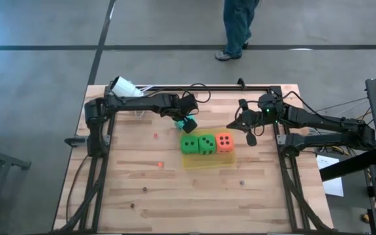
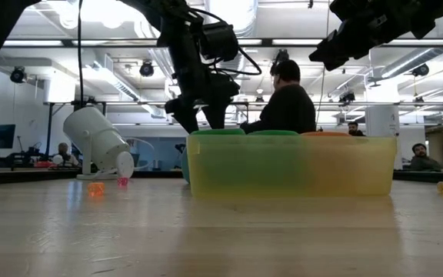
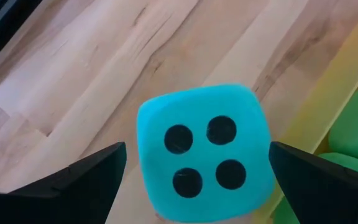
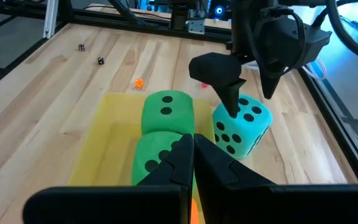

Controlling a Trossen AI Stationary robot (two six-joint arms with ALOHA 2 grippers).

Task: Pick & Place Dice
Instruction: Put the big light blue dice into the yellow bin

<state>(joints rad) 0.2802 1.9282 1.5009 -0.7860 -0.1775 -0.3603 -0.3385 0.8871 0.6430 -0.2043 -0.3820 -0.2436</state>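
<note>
Three dice (image 1: 205, 144) fill the yellow tray (image 1: 207, 161); spread left pincer (image 4: 247, 87) straddles teal die (image 4: 242, 126).

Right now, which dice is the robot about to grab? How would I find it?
Find the yellow tray mid-table holding two green dice and an orange one. Just outside its far-left corner sits the teal die, between the left gripper's open fingers. It's the only blue-green one, and the only big one outside the tray.
</note>
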